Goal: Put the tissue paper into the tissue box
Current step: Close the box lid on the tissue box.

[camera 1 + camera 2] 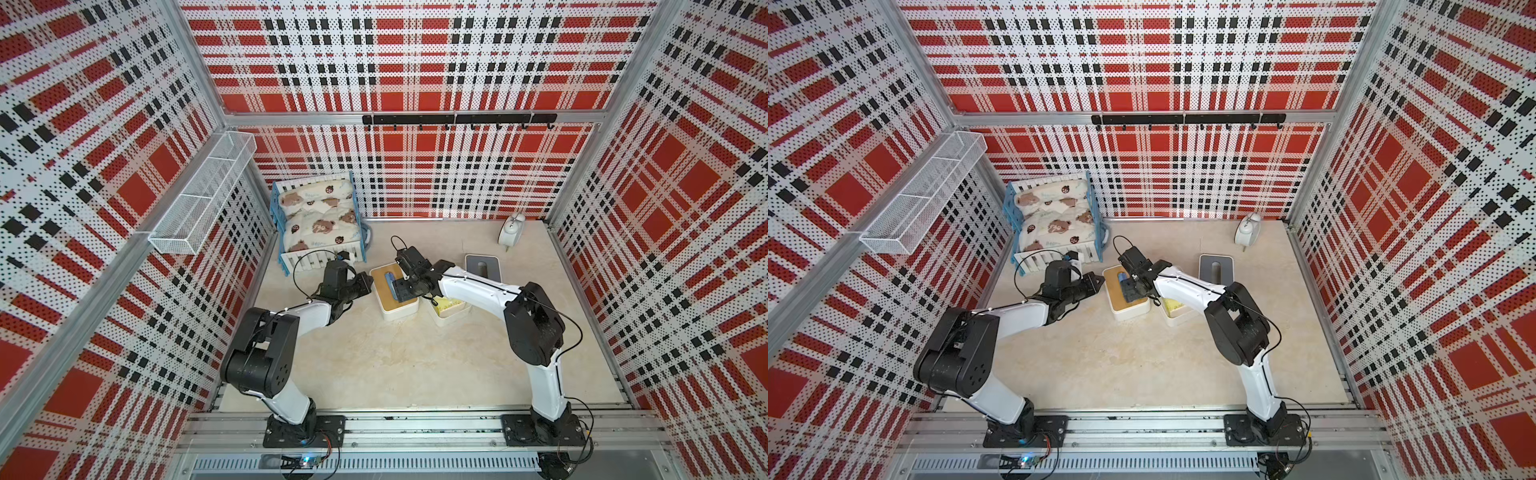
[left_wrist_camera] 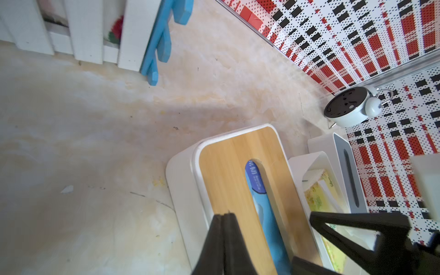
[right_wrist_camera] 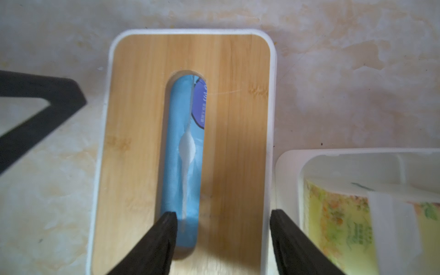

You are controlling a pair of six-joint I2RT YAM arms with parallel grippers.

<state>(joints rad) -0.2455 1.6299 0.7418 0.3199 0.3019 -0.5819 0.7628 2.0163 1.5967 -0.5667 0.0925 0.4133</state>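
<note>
- Over by the left wall: toy bed (image 1: 318,216), out of play.
- Next along, left gripper (image 1: 368,281): fingers almost shut, can't tell if there's something thin in them. Its tip sits at the left long side of the tissue box (image 1: 384,301), low by the rim. Can't tell if it touches.
- Centre, the tissue box itself: bamboo lid (image 3: 140,142) is seated on the white body. The slot runs along the box's long axis, roughly front to back. The blue tissue pack (image 3: 173,154) is inside, seen through the slot. It lies along the same axis, with a white sheet showing at its seam.
- Directly above the near end of that lid, right gripper (image 3: 223,214): jaws well apart, holding nothing. They span the box's short axis, square to the slot. One finger (image 3: 164,233) is over the slot's near end, the other is at the rim on the side of the neighbouring box. Contact with the lid: can't tell.
- My read: this box looks done, pack in and lid on. The right arm is the one on top of it. A straight lift looks like the clean way out, since the finger at the slot could drag the lid if it goes sideways.
- Just right of it, close alongside: open white box (image 1: 446,320) with a yellow tissue pack (image 1: 449,304) inside, no lid on.
- Just behind that: white box with a grey slotted lid (image 1: 482,266) on it. Both boxes lie to the right of the right gripper, well away from the left one. If the open box wants closing, I'd give it to the right arm.
- Far right, back corner: alarm clock (image 1: 511,232), well apart from everything.
</note>
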